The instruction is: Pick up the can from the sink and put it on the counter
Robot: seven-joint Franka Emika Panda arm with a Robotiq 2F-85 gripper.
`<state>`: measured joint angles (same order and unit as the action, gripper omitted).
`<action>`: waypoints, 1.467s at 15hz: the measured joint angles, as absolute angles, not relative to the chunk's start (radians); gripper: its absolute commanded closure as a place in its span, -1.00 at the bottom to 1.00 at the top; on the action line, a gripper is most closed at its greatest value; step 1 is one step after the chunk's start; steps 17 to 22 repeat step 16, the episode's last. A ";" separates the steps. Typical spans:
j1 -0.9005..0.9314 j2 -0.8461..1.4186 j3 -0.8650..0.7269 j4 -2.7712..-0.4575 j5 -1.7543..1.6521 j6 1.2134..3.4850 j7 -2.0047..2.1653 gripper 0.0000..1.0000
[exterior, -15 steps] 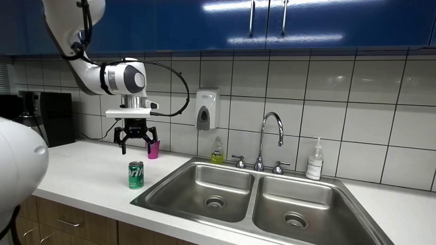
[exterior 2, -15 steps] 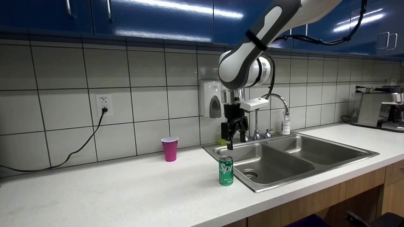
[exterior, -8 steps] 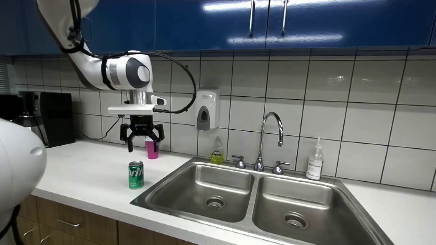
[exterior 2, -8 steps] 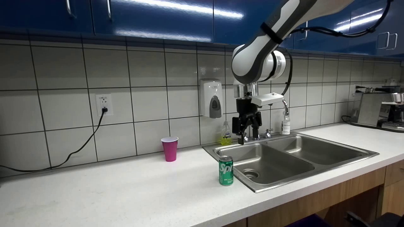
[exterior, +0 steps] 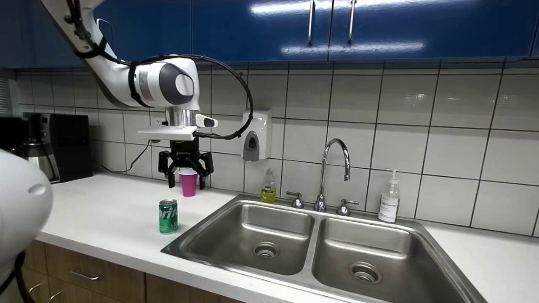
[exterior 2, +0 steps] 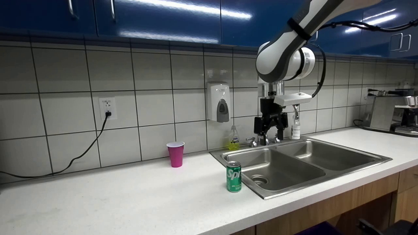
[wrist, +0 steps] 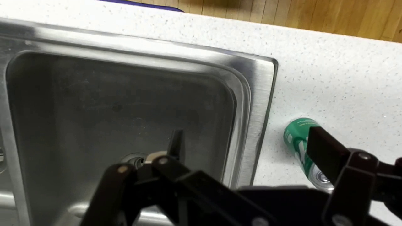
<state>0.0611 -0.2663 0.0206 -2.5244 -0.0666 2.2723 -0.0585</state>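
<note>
1. Just beside the sink (exterior: 310, 261) and apart from its rim, the can (exterior: 168, 219) stands upright on the counter (exterior 2: 137, 199); both exterior views show it there, green with white lettering and a silvery top.
2. The gripper (exterior: 187, 184) hangs pointing down, higher than the can and apart from it, its two fingers (wrist: 326, 153) spread wide.
3. In the wrist view, one of the fingers covers part of the can, and the sink's drain (wrist: 133, 159) is partly hidden behind the gripper.
4. A pink cup (exterior 2: 176, 156) stands upright on the counter near the tiled wall (exterior: 454, 105); in an exterior view it shows behind the gripper, between the fingers.
5. At the back of the sink, the faucet (exterior: 323, 176) rises between two handles (exterior: 297, 203), with a yellow soap bottle (exterior: 268, 191) at one side and a clear pump bottle (exterior: 388, 205) at the other.
6. A white dispenser (exterior: 260, 126) is fixed to the wall above the counter, and blue cupboards (exterior: 261, 31) run along the top.
7. A black cord (exterior 2: 86, 151) runs from a wall outlet (exterior 2: 107, 104) down toward the counter.
</note>
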 measured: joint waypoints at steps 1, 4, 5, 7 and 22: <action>0.055 -0.280 0.015 -2.535 -0.067 2.272 -0.053 -1.00; 0.037 -0.319 0.003 -2.561 -0.067 2.271 -0.041 -1.00; 0.031 -0.332 -0.001 -2.569 -0.067 2.270 -0.039 -1.00; 0.018 -0.358 -0.011 -2.587 -0.067 2.268 -0.037 -1.00; -0.004 -0.403 -0.027 -2.618 -0.067 2.255 -0.037 -1.00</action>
